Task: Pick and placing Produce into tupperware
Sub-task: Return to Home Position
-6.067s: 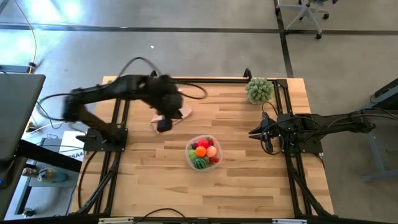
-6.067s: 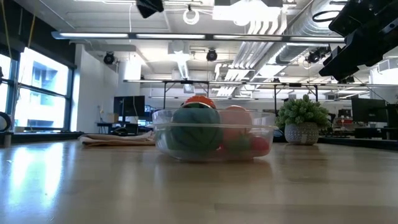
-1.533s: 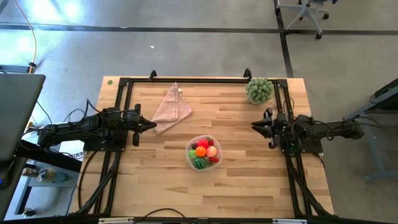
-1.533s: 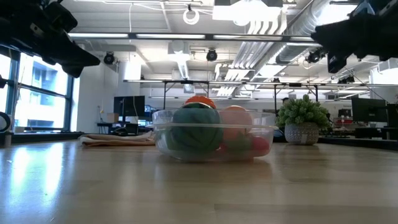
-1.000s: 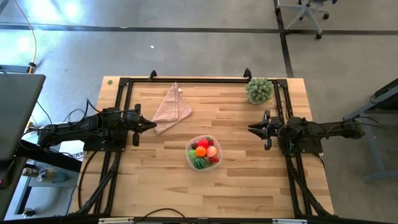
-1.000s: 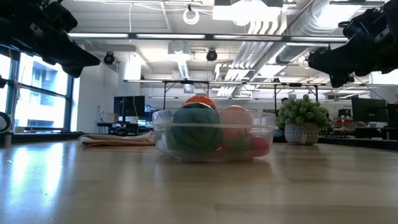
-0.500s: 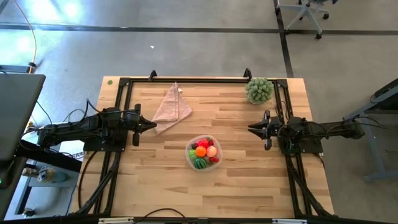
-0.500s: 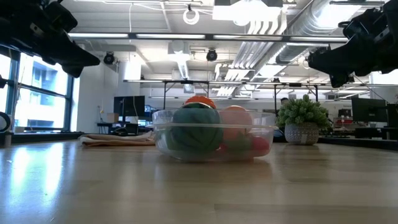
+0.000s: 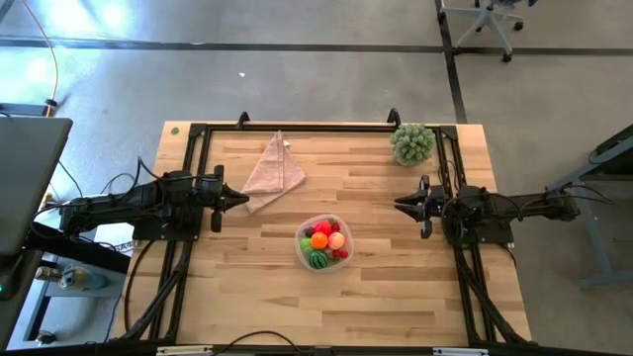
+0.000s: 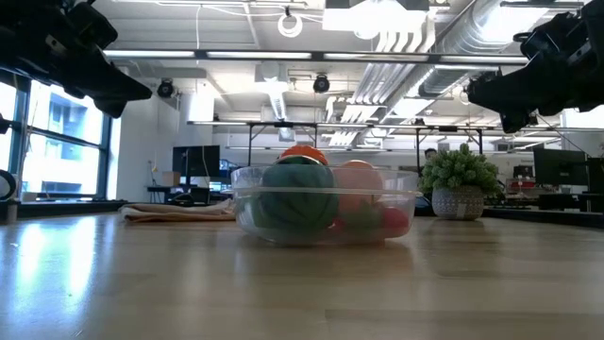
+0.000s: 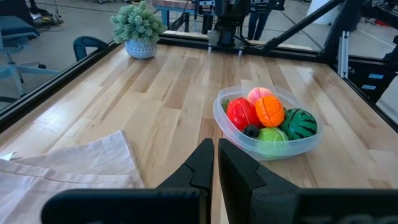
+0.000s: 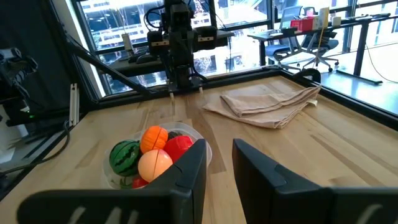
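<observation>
- left gripper [image 9: 243,201] hangs over the left side of the table [image 9: 247,287], just beside the cloth; on its wrist cam the fingers [image 11: 200,167] are pretty much together, only a hairline between them, nothing held
- cloth [image 9: 273,170] is pink, folded, lying flat toward the back left, well apart from the tub
- tub [image 9: 299,244] sits flat near the middle of the table, mouth up. It's a rounded square so no real long axis, and I can't tell which way its corners point
- all the produce is in it: melon [image 9: 316,259] on the near side, orange [image 9: 319,240] in the middle, peach [image 9: 337,239] on the right, red apple [image 9: 323,227] behind, green apple [image 9: 306,244] on the left, plus a dark berry [image 11: 251,130]
- plant [image 9: 412,143] is at the back right corner in a small pot
- right gripper [image 9: 399,206] hovers over the right side facing the tub, fingers [image 12: 191,167] a little apart, empty
- table is pale wood planks with a black frame [image 9: 297,127] round it, on a grey floor [image 9: 297,79]; a chair [image 9: 492,22] stands off at the back right, and the low cam shows windows, desks and ceiling ducts
- from the low cam the melon and peach block most of the other fruit, and both arms are cut off by the top edge
</observation>
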